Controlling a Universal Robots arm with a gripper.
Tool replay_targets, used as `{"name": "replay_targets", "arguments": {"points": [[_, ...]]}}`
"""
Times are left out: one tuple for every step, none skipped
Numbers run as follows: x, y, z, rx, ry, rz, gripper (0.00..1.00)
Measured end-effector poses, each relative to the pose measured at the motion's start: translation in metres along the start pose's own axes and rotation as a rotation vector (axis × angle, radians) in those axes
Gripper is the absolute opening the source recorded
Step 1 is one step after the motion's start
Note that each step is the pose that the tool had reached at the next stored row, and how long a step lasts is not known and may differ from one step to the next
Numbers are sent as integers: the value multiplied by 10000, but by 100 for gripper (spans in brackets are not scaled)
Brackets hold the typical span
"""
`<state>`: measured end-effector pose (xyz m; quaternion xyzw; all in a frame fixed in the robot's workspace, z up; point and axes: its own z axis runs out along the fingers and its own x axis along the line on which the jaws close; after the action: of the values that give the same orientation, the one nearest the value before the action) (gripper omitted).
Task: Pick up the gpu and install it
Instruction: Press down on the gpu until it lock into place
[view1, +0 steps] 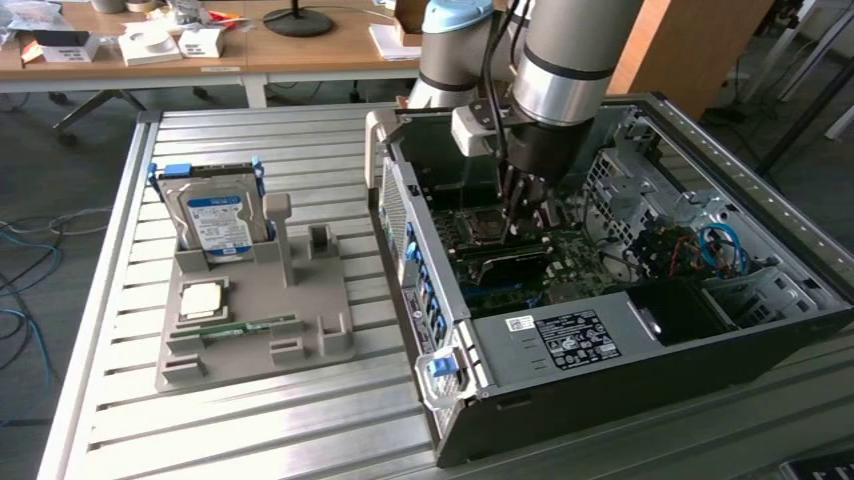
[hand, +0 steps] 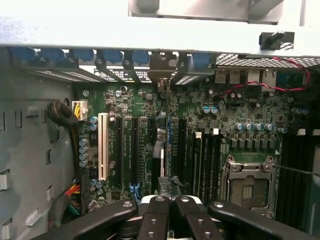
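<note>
The arm (view1: 574, 45) was a thick silver-grey tube with a black ring (view1: 558, 70) around it near the lower end. Another joint of it carried a light blue cap (view1: 457, 14). A thin black cable (view1: 495, 60) ran down along the tube. On the wrist sat a small pale box (view1: 474, 130) with rounded corners. Under it the gripper (view1: 523, 205) was dark. In the wrist view it had black, bar-shaped links (hand: 100, 220) with smooth edges, and round silver screws (hand: 160, 199) sat at their joints.
</note>
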<state>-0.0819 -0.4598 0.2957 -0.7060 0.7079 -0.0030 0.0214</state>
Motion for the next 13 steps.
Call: {"name": "replay_targets", "arguments": {"points": [[0,0,1,-1,2,0,11],[0,1,1,0,2,1,11],[0,1,0,0,2,1,11],[0,1,1,-1,2,1,11],[0,1,10,1,-1,1,11],[1,2,25,1,-1,1,11],[1,2,39,1,0,1,11],[1,3,54,-1,1,1,11],[2,3,69,1,-1,1,11],[2,4,83,0,0,2,11],[2,4,96,0,0,1,11],[3,4,104,0,1,2,11],[3,4,105,-1,2,1,11]]}}
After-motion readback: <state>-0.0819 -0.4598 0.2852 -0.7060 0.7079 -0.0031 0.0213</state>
